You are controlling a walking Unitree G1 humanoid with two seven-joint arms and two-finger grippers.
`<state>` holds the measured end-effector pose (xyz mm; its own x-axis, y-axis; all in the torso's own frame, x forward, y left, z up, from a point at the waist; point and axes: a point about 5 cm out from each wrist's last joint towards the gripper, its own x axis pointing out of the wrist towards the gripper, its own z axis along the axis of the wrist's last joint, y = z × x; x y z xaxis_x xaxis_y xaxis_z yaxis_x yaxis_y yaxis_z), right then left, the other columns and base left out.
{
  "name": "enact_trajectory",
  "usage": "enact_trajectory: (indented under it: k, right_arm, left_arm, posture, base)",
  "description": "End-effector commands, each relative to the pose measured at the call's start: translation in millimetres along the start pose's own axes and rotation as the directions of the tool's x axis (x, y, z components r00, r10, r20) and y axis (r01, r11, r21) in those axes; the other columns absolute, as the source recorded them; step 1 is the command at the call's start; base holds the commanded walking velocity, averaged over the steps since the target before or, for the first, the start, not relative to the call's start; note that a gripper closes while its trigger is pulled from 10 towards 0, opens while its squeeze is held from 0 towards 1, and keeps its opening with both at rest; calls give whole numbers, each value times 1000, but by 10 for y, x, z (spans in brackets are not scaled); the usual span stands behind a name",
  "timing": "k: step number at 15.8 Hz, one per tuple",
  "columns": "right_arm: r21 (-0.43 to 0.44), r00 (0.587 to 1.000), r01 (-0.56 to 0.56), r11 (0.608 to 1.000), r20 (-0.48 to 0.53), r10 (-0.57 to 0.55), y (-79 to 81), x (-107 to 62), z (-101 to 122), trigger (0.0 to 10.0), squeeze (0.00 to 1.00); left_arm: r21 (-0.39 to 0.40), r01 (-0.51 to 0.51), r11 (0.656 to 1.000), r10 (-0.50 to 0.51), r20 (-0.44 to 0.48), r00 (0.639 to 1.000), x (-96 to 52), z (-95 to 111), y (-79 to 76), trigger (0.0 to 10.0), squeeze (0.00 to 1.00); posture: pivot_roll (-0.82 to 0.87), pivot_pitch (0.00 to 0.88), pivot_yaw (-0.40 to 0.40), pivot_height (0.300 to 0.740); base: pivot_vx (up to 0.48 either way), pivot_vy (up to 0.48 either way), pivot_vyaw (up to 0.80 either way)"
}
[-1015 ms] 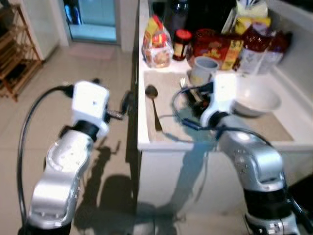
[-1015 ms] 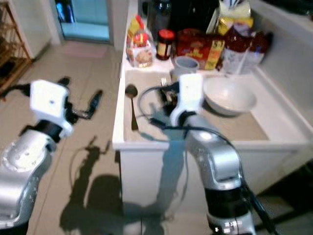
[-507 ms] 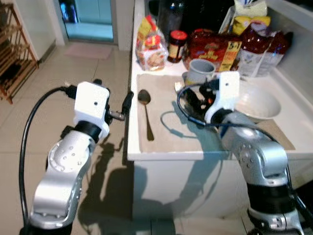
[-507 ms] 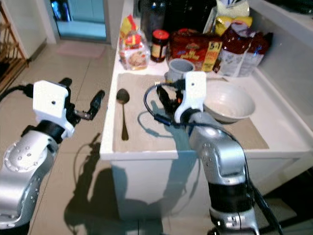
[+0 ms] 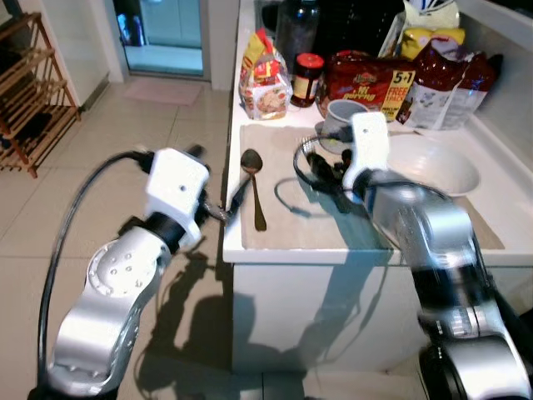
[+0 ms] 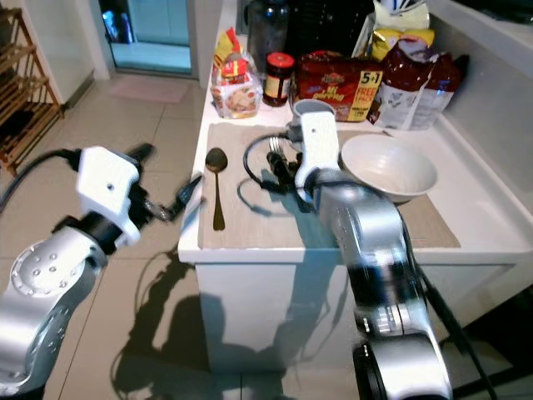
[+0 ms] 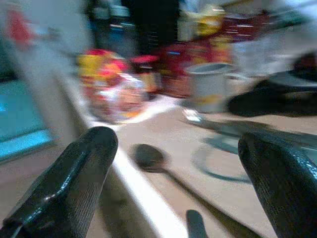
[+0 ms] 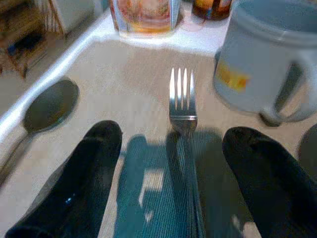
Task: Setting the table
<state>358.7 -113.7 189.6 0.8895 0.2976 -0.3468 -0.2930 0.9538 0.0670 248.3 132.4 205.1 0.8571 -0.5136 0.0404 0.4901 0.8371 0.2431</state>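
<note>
The counter carries a beige mat, with a white bowl and a grey mug beyond the right gripper. Its fingers are wide apart, holding nothing; the fork lies on the mat betw. them. Left gripper hangs off the counter edge over the floor, fingers also wide, nothing held. The spoon lies just ahead of them, near the mat's edge.

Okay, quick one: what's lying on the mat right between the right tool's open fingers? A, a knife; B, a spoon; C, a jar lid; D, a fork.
D: the right wrist view shows the fork lying on the mat, tines ahead, between the open right tool.
</note>
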Motion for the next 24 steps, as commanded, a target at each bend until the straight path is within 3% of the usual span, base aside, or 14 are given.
enact_trajectory:
  k: [1,6,9,10,11,13,14,15,24]
  right_arm:
    - [-16,998,-5,1000,-58,4,-15,70,-56,10000,0]
    - [68,986,61,996,-160,-49,-183,253,-82,10000,0]
    - [108,979,54,993,-199,-32,-236,271,-90,10000,0]
    - [124,977,52,991,-211,-25,-255,276,-98,6549,0]
    - [127,976,56,990,-218,-27,-270,283,-99,3725,0]
    - [108,972,71,992,-231,-44,-316,288,-97,2157,0]
    - [101,972,73,992,-232,-48,-325,287,-94,1843,0]
    - [100,972,74,992,-231,-49,-337,285,-85,0,0]
    - [108,970,76,991,-238,-48,-376,301,-66,0,0]
  left_arm:
    - [-11,57,998,-57,-1,998,-23,18,-55,10000,0]
    - [-8,62,998,-62,-6,998,-57,27,-59,10000,0]
    - [-11,76,997,-76,-8,997,-60,31,-63,10000,0]
    - [-12,79,997,-79,-7,997,-58,35,-63,10000,0]
    - [-11,79,997,-80,-8,997,-56,36,-63,10000,0]
    - [-10,80,997,-80,-10,997,-53,39,-57,10000,0]
    - [-10,80,997,-80,-10,997,-52,41,-57,10000,0]
    - [-9,80,997,-80,-10,997,-50,41,-54,10000,0]
    - [4,78,997,-78,-15,997,-41,41,-43,10000,0]
  posture:
    - [54,31,-84,740]
    - [65,33,-95,740]
    - [65,35,-93,740]
    - [65,36,-92,740]
    - [65,36,-92,740]
    - [66,35,-91,740]
    - [66,35,-91,740]
    - [65,35,-89,740]
    - [67,29,-87,740]
  base:
    - [0,0,0]
    - [0,0,0]
    - [0,0,0]
    - [0,0,0]
    - [0,0,0]
    - [0,0,0]
    - [0,0,0]
    - [0,0,0]
    - [0,0,0]
